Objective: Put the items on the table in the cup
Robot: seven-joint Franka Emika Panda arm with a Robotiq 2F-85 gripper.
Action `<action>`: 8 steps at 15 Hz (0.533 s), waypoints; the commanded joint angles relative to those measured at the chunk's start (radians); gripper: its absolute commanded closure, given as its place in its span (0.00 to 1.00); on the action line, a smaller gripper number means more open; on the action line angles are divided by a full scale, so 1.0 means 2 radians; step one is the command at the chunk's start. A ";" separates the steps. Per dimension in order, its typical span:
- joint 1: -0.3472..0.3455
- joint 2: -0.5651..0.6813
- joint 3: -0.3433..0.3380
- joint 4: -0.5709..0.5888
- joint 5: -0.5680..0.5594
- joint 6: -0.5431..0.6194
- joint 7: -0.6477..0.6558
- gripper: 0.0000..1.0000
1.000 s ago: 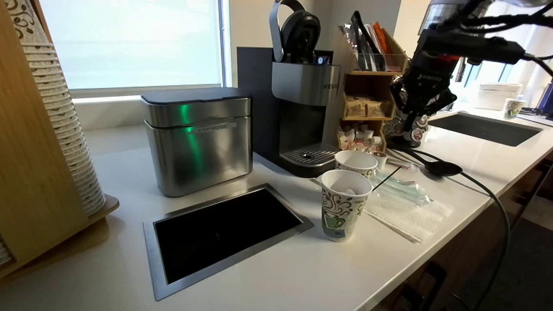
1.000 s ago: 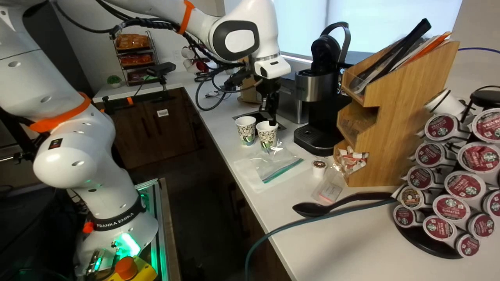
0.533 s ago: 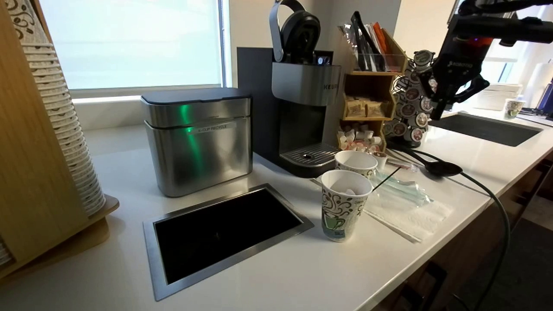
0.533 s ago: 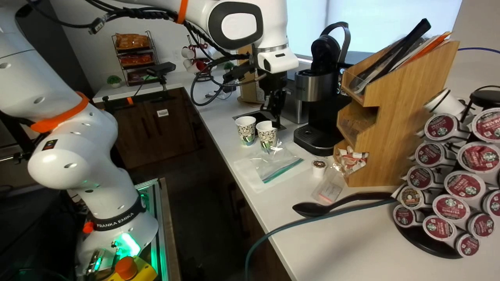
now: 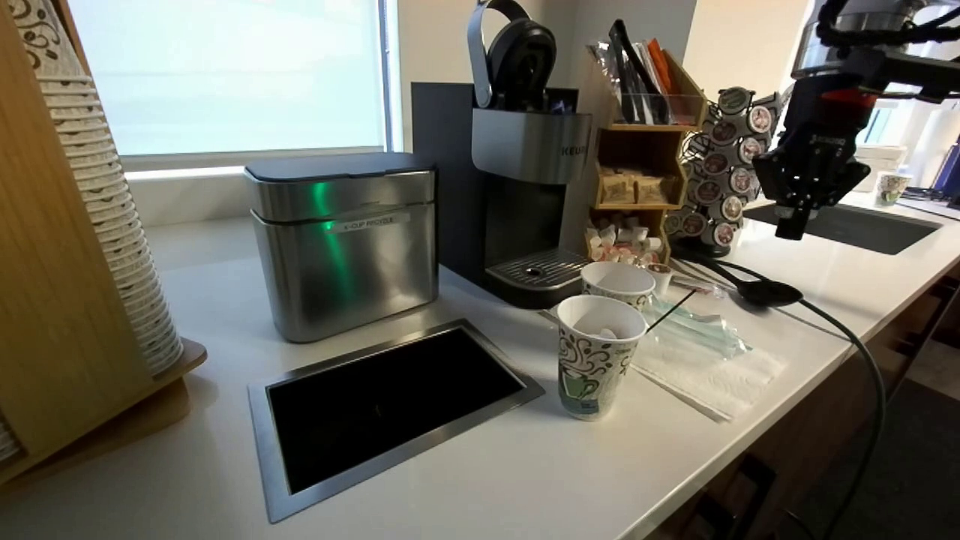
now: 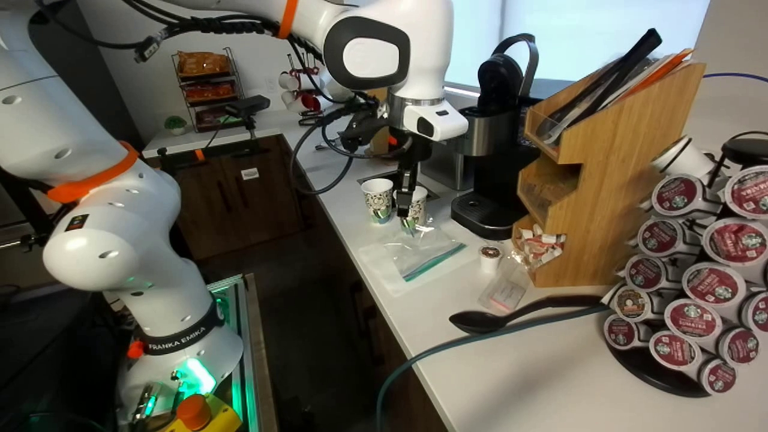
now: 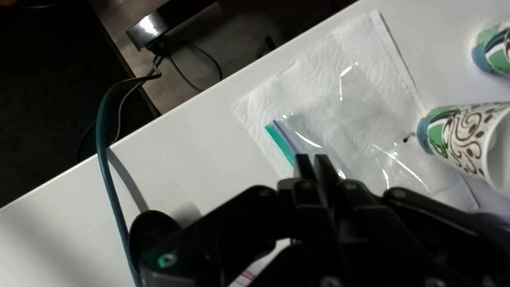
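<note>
My gripper [image 7: 312, 159] hangs in the air, its fingers [image 7: 303, 163] close together with a narrow gap and nothing between them. Below it in the wrist view lies the clear zip bag [image 7: 350, 115]. Beside the cup [image 7: 462, 135] in that view shows a tiny dark round spot [image 7: 405, 140] with a thin stem; whether it is one of the items I cannot tell. In an exterior view the gripper [image 6: 404, 210] partly covers that patterned paper cup [image 6: 418, 207]. Another paper cup [image 6: 378, 201] stands upright beside it; this cup [image 5: 596, 375] holds something pale.
The bag rests on a paper towel [image 7: 259, 115]. Near it are a white coffee pod [image 6: 490, 259], a small clear packet [image 6: 506, 295], a black spoon [image 6: 480, 322] and a green cable [image 6: 444, 348]. A coffee maker [image 6: 486, 210] and wooden organizer [image 6: 630, 198] stand behind.
The gripper has shifted away from the coffee maker toward the counter's front side and turned somewhat, ending lower than half a second ago. The cups, bag and pod stay where they were.
</note>
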 commanded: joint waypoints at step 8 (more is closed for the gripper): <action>0.035 -0.005 0.002 -0.053 0.034 0.000 -0.188 0.32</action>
